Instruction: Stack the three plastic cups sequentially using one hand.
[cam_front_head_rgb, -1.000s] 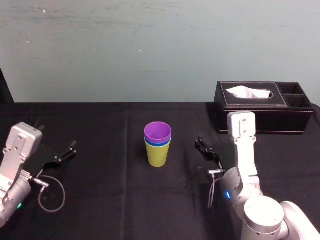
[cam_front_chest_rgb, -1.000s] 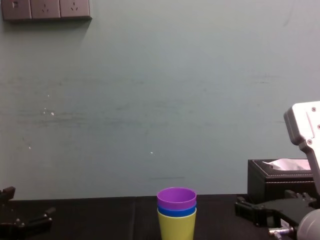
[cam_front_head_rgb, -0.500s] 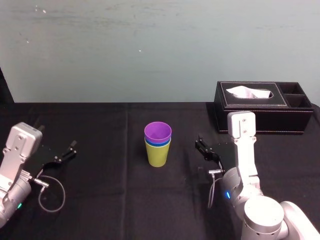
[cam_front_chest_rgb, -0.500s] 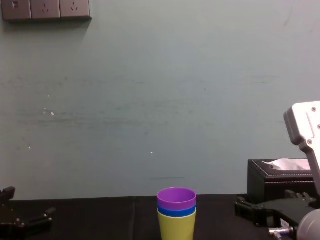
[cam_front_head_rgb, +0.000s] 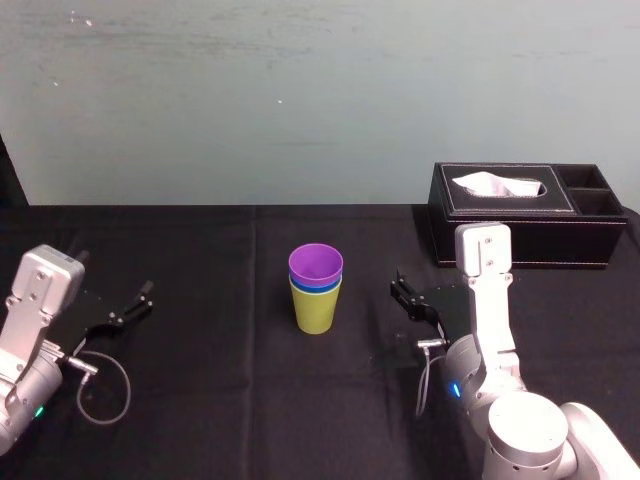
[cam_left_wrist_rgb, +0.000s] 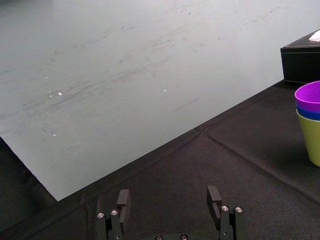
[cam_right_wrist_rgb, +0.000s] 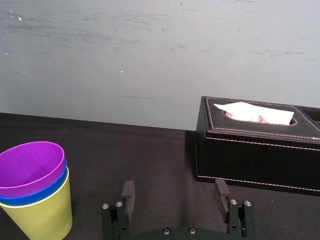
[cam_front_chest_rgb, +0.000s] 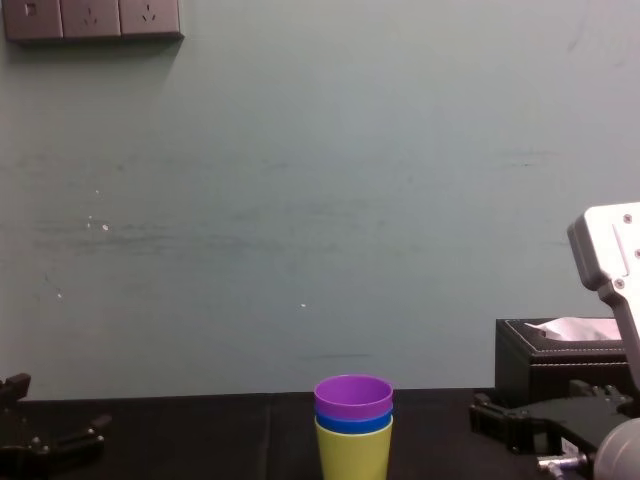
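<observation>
The three plastic cups stand nested upright at the table's middle: the yellow-green cup (cam_front_head_rgb: 317, 309) at the bottom, the blue cup (cam_front_head_rgb: 316, 287) inside it, the purple cup (cam_front_head_rgb: 316, 264) on top. The same stack appears in the chest view, purple cup (cam_front_chest_rgb: 353, 396) uppermost, and in the right wrist view, purple cup (cam_right_wrist_rgb: 31, 164) over the yellow-green cup (cam_right_wrist_rgb: 42, 216). My right gripper (cam_front_head_rgb: 403, 293) hovers to the right of the stack, apart from it, open and empty; in its own wrist view the right gripper (cam_right_wrist_rgb: 174, 192) has nothing between its fingers. At the left, far from the cups, my left gripper (cam_front_head_rgb: 133, 306) rests open and empty.
A black tissue box (cam_front_head_rgb: 527, 213) with white tissue stands at the back right, behind the right arm. A loose cable (cam_front_head_rgb: 100, 385) loops beside the left arm. The black cloth-covered table (cam_front_head_rgb: 220, 400) runs back to a pale green wall.
</observation>
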